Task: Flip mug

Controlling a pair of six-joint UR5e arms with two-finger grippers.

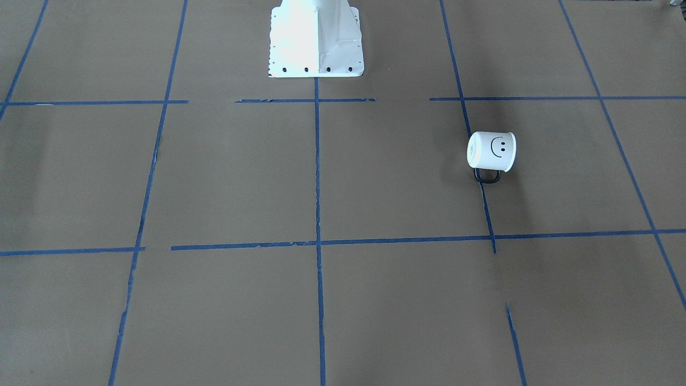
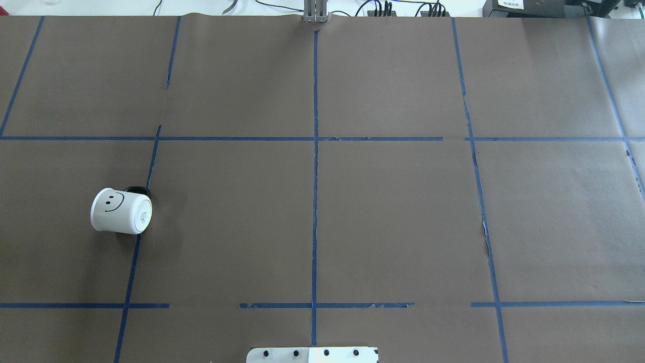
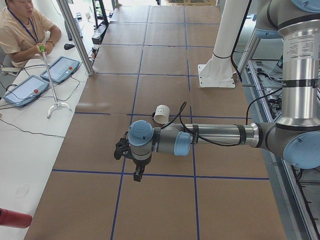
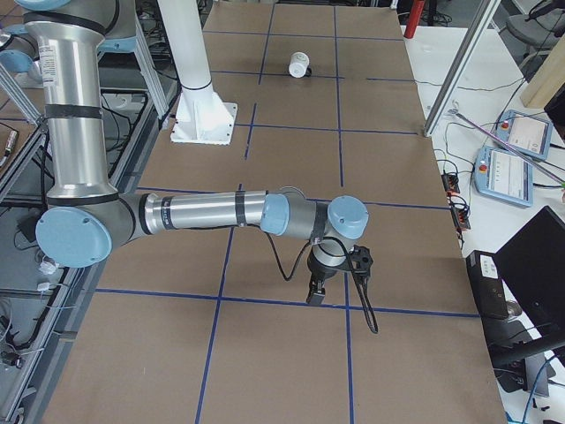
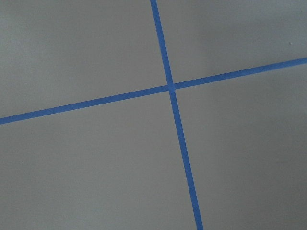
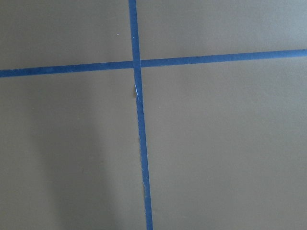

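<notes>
The mug (image 2: 121,210) is white with a black smiley and a thin black handle (image 2: 137,190). It lies on its side on the brown paper in the left half of the table, base towards the table's middle, handle on the far side. It also shows in the front view (image 1: 491,151), the left view (image 3: 161,114) and the right view (image 4: 299,64). My left gripper (image 3: 137,174) hangs over the paper well short of the mug. My right gripper (image 4: 315,295) hangs over the table's other end. I cannot tell whether either is open or shut. Both wrist views show only paper and tape.
Blue tape lines (image 2: 315,176) divide the brown paper into squares. The white robot pedestal (image 1: 316,40) stands at the table's near edge. An operator (image 3: 22,30), tablets (image 3: 60,69) and a thin stand (image 3: 52,90) are on a side table beyond the far edge.
</notes>
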